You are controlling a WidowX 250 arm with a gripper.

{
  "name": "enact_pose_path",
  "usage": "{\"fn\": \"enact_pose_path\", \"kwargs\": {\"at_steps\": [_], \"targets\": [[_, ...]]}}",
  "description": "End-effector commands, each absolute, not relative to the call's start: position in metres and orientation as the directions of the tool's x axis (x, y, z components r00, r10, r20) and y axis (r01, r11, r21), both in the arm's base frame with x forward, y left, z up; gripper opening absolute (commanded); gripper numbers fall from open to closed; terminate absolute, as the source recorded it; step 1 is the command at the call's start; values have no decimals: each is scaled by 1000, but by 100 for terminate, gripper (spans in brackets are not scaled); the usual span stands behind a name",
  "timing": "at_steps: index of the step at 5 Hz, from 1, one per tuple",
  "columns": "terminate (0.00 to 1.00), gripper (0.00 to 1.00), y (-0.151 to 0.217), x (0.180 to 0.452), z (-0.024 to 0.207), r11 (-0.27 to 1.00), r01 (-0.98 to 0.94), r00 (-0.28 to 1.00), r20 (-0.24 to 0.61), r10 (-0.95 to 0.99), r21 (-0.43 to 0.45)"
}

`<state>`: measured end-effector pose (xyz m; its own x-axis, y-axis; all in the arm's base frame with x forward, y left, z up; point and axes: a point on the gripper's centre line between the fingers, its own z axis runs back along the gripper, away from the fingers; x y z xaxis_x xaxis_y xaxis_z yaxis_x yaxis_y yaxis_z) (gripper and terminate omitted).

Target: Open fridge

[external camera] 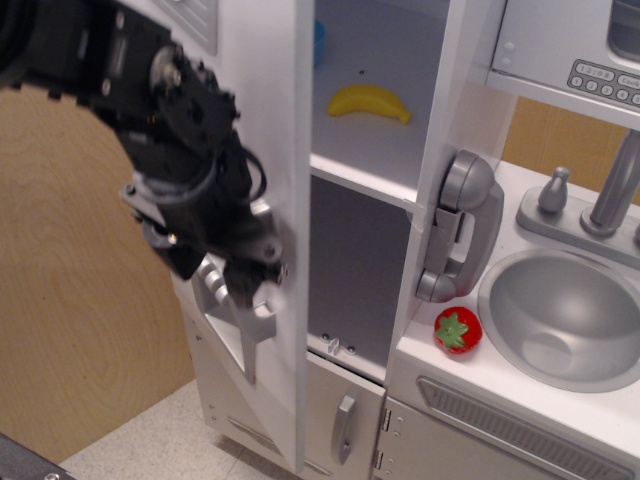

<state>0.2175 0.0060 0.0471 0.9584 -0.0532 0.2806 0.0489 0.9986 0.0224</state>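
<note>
**Fridge door stands wide, gripper at its handle**

The black robot arm reaches in from the upper left, bent downward, its black gripper [245, 280] pressed against the outer face of the tall white toy fridge's [375, 215] white door [275, 150]. Whether the jaws clasp the grey handle cannot be told; they are blurred. The door is swung open edge-on, with the gripper on its left side. Inside, a yellow toy banana [370, 102] lies on the white upper shelf [365, 180].

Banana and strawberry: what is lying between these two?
In the only view, the grey toy phone on the fridge side wall lies between the banana above and the strawberry below.
</note>
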Motion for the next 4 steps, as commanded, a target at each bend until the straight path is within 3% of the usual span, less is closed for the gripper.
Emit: {"fn": "enact_pose_path", "kwargs": {"at_steps": [1,2,4], "targets": [[0,100,-35,200,53,994,112,960,256,-110,8],[0,100,-62,198,51,990,138,958,254,-130,-12],[0,100,-93,228,54,995,100,952,292,-91,-16]]}}
